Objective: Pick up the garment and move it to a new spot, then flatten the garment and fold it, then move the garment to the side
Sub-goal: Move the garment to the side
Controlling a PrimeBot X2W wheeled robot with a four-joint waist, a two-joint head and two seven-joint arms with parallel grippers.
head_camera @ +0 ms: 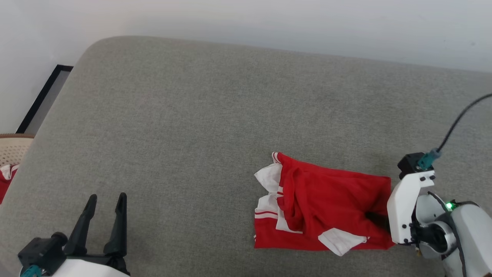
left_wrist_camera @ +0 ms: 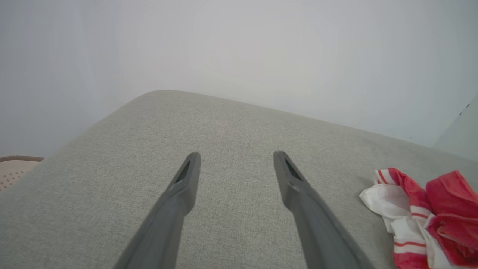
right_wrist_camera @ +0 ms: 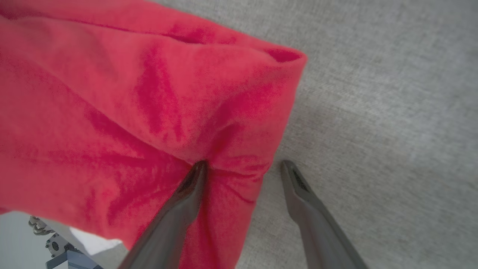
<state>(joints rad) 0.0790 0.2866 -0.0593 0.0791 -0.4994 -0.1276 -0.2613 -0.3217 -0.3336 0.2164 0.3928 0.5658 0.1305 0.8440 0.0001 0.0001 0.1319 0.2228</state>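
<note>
Where the garment lies: one thin bright red T-shirt with white sleeves and red-and-white stripes (head_camera: 330, 200) (left_wrist_camera: 422, 216) (right_wrist_camera: 130, 112) lies rumpled on the near right part of the grey woven cushion (head_camera: 192, 115), partly folded over itself. White sleeve cloth shows at its left end and near edge.
Garments: one on the cushion.
Grippers: two, each with two long dark fingers.
Left gripper (head_camera: 107, 197) (left_wrist_camera: 236, 156): near left, jaws spread wide and empty, over bare cushion, well apart from the T-shirt.
Right gripper (right_wrist_camera: 242, 164): at the T-shirt's right edge with jaws spread wide and not clamped. One finger (right_wrist_camera: 186, 194) presses its tip into the red cloth, which creases around it. The other finger (right_wrist_camera: 302, 194) is over bare cushion just beside the edge.
White wrist housings (head_camera: 407, 207): two, one on each gripper, the right one at the T-shirt's right end, hiding part of that edge in the head view.
Black cable (head_camera: 457, 123): one, rising from the right wrist toward the far right.
Beige perforated basket (head_camera: 9, 148): one, off the cushion's left side, with a bit of red-and-white cloth (head_camera: 5, 179) inside it.
Black-framed panel (head_camera: 42, 100): one, far left, against the pale wall (head_camera: 269, 23).
Between the left gripper and the T-shirt: bare cushion.
</note>
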